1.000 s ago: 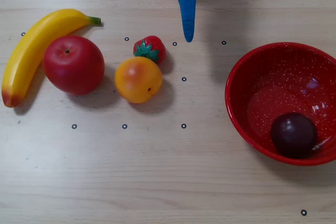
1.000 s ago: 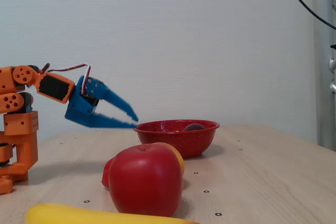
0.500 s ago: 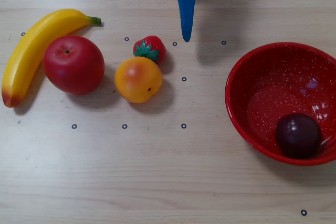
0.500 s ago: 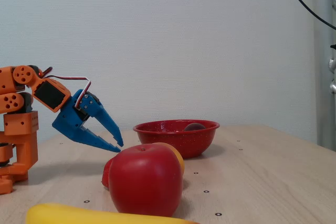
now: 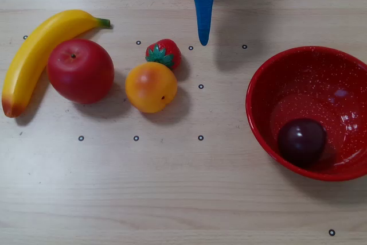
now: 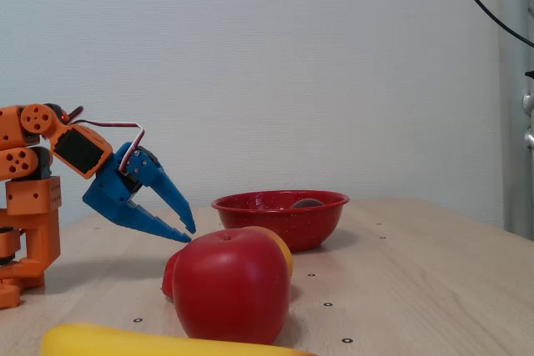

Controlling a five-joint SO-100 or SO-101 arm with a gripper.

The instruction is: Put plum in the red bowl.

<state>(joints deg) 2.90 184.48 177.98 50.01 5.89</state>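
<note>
The dark purple plum (image 5: 302, 140) lies inside the red speckled bowl (image 5: 250, 104) at the right of the overhead view, near the bowl's front-left wall. In the fixed view only the plum's top (image 6: 307, 203) shows over the rim of the bowl (image 6: 284, 224). My blue gripper (image 5: 203, 41) hangs at the top middle of the overhead view, well left of the bowl and apart from it. In the fixed view the gripper (image 6: 190, 234) points down toward the table with its jaws nearly together and holding nothing.
A yellow banana (image 5: 40, 55), a red apple (image 5: 80, 71), an orange (image 5: 151, 86) and a small strawberry (image 5: 164, 53) lie at the left of the overhead view. The strawberry is just left of the gripper tip. The orange arm base (image 6: 29, 206) stands at the left in the fixed view.
</note>
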